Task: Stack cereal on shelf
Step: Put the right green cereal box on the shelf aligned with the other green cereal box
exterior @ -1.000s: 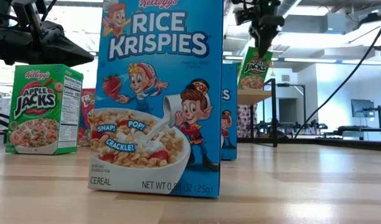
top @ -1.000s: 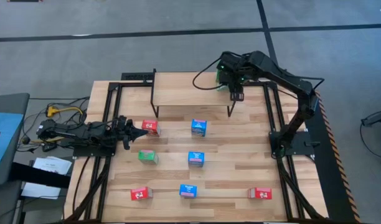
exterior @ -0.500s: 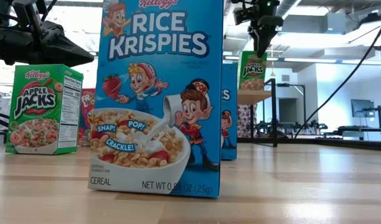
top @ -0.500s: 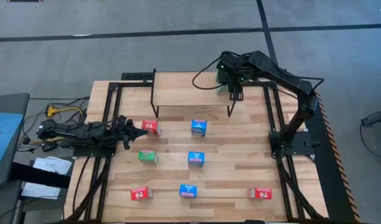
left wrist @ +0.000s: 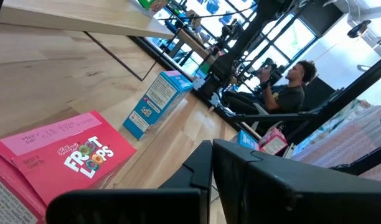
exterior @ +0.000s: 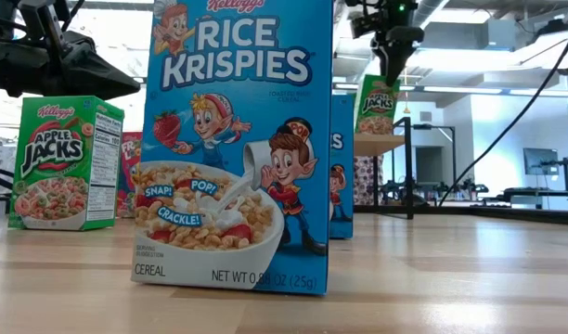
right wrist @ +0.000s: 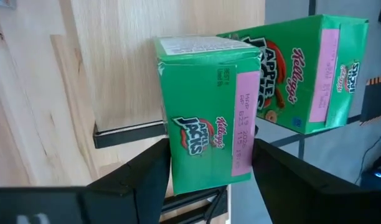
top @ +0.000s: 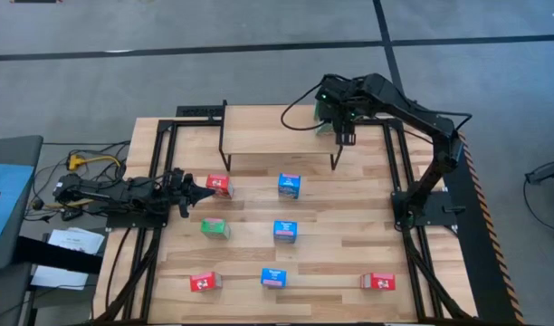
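Note:
The shelf (top: 268,131) stands at the table's far middle. A green cereal box (right wrist: 203,134) stands upright on its right end, also seen in the low view (exterior: 377,104). My right gripper (right wrist: 209,152) hangs open over it, pointing steeply down, one finger on each side of the box's upper part. A second green box (right wrist: 302,74) is just beyond the first. My left gripper (top: 205,190) rests shut and level at the table's left side, its tip next to a red cereal box (top: 218,185). My right gripper comes at the green box from above, and its fingers (right wrist: 154,171) flank the box's two broad faces (right wrist: 172,155). Whether they touch the box, I cannot tell. The box stands upright on its bottom on the shelf's right end.
Several more cereal boxes stand on the table nearer than the shelf: blue ones (top: 290,186), (top: 285,231), (top: 273,277), a green one (top: 215,228) and red ones (top: 203,282), (top: 377,282). A person sits in the room beyond (left wrist: 290,87).
The green box hung tilted below my right gripper a second ago; now it stands upright on the shelf's right end, with the gripper still just above it.

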### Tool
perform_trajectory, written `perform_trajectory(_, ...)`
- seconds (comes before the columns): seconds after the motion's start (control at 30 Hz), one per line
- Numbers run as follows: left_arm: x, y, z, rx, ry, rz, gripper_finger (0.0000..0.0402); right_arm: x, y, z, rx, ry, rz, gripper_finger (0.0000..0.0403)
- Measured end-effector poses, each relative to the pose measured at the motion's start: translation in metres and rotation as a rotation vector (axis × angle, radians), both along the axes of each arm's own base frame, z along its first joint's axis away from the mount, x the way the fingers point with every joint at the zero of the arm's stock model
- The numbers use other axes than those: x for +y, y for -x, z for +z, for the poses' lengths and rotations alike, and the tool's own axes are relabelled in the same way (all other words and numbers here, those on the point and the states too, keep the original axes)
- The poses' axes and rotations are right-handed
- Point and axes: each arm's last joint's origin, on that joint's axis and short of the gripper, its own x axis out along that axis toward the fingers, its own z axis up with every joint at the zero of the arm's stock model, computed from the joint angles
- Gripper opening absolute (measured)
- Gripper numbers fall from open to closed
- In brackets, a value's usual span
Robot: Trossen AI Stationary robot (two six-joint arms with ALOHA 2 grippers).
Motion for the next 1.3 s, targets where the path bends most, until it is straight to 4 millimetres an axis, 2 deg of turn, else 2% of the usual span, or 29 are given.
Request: perform_trajectory(1.3, -0.0008, -0.0002, -0.0004, 0.001, 0.016, -0.027, 0.0, 0.0016, -0.0014, 0.0008, 0.0, 0.004, 0.033, 0.0246)
